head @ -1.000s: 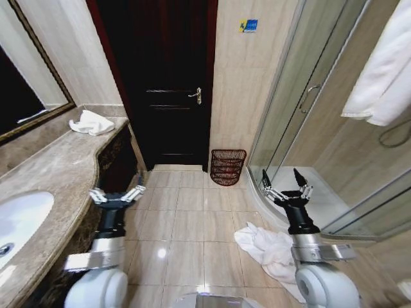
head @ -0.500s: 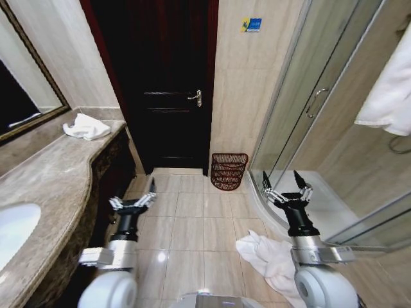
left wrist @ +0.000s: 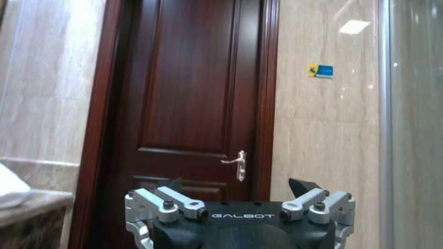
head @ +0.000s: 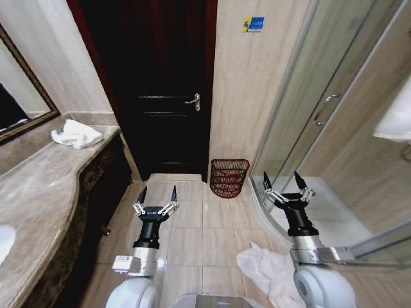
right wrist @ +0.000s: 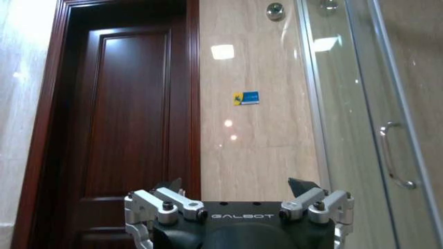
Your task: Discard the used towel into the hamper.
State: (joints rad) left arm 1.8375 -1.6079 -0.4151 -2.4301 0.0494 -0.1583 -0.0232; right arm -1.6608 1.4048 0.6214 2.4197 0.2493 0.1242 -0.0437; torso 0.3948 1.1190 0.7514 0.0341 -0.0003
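Both arms reach forward and hold nothing. The left gripper [head: 157, 196] is in the lower middle of the head view, over the tiled floor [head: 186, 237], with its jaws apart. The right gripper [head: 287, 186] is at the lower right, near the glass shower door [head: 302, 109], jaws apart too. The hamper [head: 228, 178] stands on the floor in the middle, against the wall beside the dark door [head: 160, 90]. The used towel [head: 266, 269] lies crumpled on the floor at the bottom right, beside the right arm. Another white towel [head: 76, 135] sits on the worktop [head: 45, 186] at the left.

floor tiles [head: 192, 237] open toward hamper [head: 228, 178] | counter [head: 45, 186] left | shower glass [head: 302, 122] right
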